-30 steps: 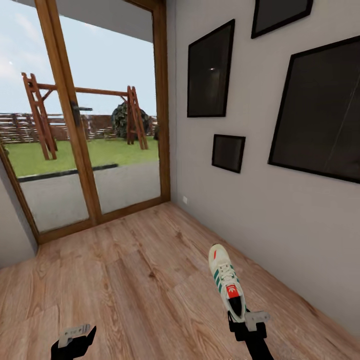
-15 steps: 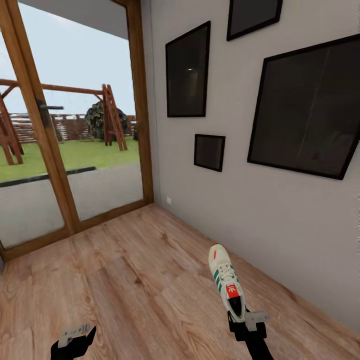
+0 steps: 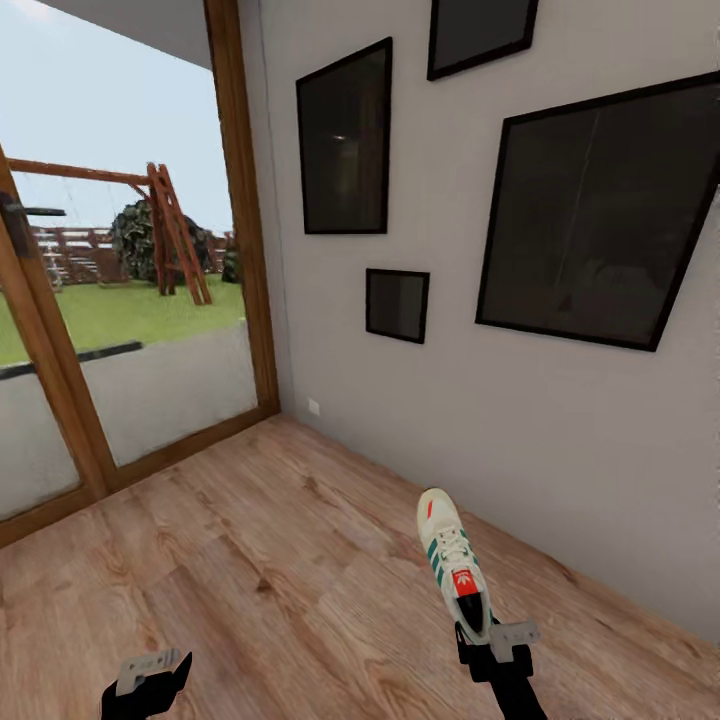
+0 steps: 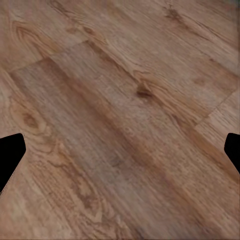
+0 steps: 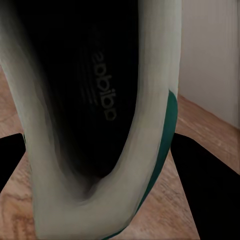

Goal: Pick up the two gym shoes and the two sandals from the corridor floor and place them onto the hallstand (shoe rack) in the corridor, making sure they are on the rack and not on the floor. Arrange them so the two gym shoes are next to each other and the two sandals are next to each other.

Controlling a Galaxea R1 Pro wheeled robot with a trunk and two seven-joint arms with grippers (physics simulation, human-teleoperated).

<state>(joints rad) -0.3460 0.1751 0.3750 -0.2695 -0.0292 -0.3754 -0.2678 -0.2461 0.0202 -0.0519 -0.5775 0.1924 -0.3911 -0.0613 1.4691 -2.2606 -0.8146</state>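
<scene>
A cream-white gym shoe (image 3: 452, 570) with green stripes and a red tongue label hangs above the corridor floor (image 3: 260, 580), toe pointing away from me. My right gripper (image 3: 484, 636) is shut on its heel end. In the right wrist view the shoe's dark inside and white heel wall (image 5: 120, 150) loom very close between the black fingers (image 5: 205, 190). My left gripper (image 3: 150, 668) hangs low at the left with nothing in it; its two black fingertips (image 4: 10, 157) stand wide apart over bare planks (image 4: 125, 115). The sandals and the hallstand are out of view.
A grey wall (image 3: 520, 420) with several black-framed pictures (image 3: 590, 215) runs along the right. A wood-framed glass door (image 3: 120, 330) closes the far left, with a garden and swing frame behind it. Wood-plank floor stretches between them.
The whole view has swung to the right: door and pictures slid left in the picture. Both grippers and the held shoe keep the same place in the frame.
</scene>
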